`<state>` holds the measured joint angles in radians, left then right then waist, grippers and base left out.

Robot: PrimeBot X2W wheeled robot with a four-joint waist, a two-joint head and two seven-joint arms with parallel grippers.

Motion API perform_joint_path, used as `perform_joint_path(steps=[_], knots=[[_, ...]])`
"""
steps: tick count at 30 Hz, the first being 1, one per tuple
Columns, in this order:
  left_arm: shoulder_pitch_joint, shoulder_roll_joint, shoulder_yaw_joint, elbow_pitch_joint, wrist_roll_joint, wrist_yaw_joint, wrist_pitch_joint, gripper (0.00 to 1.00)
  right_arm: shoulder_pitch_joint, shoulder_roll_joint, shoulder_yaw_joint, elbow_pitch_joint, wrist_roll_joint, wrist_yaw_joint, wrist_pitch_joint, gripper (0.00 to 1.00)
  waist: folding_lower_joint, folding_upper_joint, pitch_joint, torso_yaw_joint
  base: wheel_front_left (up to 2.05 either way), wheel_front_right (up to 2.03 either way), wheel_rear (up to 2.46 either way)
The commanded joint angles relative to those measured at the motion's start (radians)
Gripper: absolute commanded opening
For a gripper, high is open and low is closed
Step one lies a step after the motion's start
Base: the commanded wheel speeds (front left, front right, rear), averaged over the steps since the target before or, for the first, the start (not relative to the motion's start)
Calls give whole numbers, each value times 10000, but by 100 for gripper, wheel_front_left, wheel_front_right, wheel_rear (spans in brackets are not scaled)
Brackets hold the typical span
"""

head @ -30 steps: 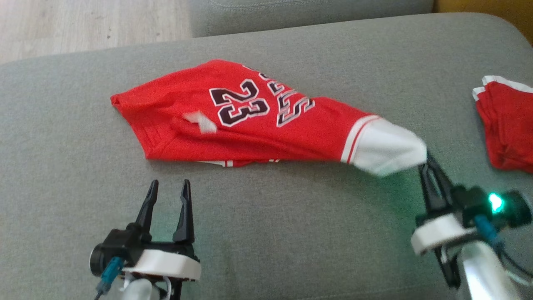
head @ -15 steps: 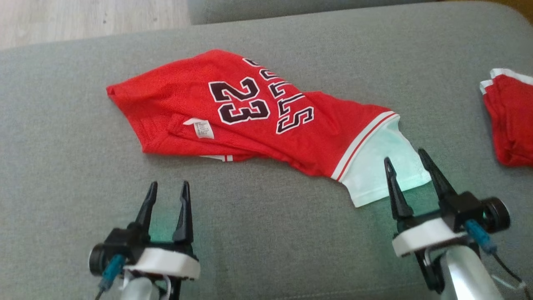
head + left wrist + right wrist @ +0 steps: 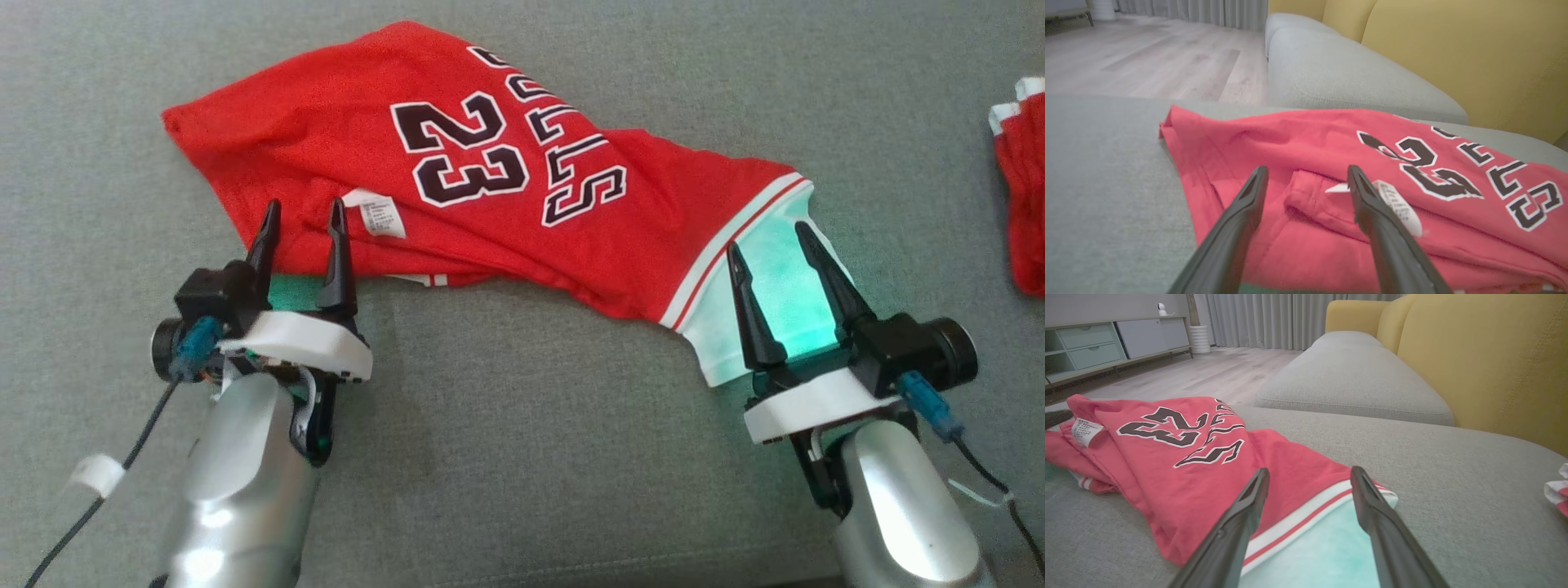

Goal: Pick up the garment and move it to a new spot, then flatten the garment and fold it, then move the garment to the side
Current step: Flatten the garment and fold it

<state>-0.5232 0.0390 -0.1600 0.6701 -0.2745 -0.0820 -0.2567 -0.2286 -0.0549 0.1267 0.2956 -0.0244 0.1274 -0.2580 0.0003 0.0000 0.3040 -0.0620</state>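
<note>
As it lies, red jersey [image 3: 326,139] rumpled — 23 up.

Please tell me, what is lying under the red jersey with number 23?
The jersey lies on the grey sofa cushion. At its near edge a striped hem of a lower layer peeks out. Whatever else is beneath is covered by the fabric.
</note>
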Motion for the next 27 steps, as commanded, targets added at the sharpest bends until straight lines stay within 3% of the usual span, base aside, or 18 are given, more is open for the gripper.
perform_joint_path(steps=[1,6,11,12,13,14,22,27], knots=[[-552,112,320,369,-231,-137,-51,100,-326,45,270,-242,147,33,-38,100,-3,0,184,-112,0,0,0],[-995,112,244,1187,-510,-331,-51,100,-376,45,282,-222,243,33,-38,100,-3,0,302,-181,0,0,0],[-1009,112,286,1131,-482,-405,-51,97,-379,46,265,-269,312,33,-38,100,-3,0,342,-184,0,0,0],[-977,112,256,1074,-471,-414,-51,63,-378,46,260,-263,319,33,-38,100,-3,0,334,-172,0,0,0],[-941,112,203,1035,-441,-423,-51,36,-377,46,257,-250,326,33,-38,100,-3,0,322,-156,0,0,0],[-907,112,170,1011,-435,-431,-51,0,-379,46,259,-236,334,33,-38,100,-3,0,303,-141,0,0,0],[-240,112,197,-79,-543,-404,-51,0,-234,46,131,-21,467,33,-38,100,-3,0,-369,157,0,0,0],[1668,112,725,-1374,-264,126,-51,0,147,47,65,137,776,33,-38,100,-3,0,-1388,365,0,0,0]])
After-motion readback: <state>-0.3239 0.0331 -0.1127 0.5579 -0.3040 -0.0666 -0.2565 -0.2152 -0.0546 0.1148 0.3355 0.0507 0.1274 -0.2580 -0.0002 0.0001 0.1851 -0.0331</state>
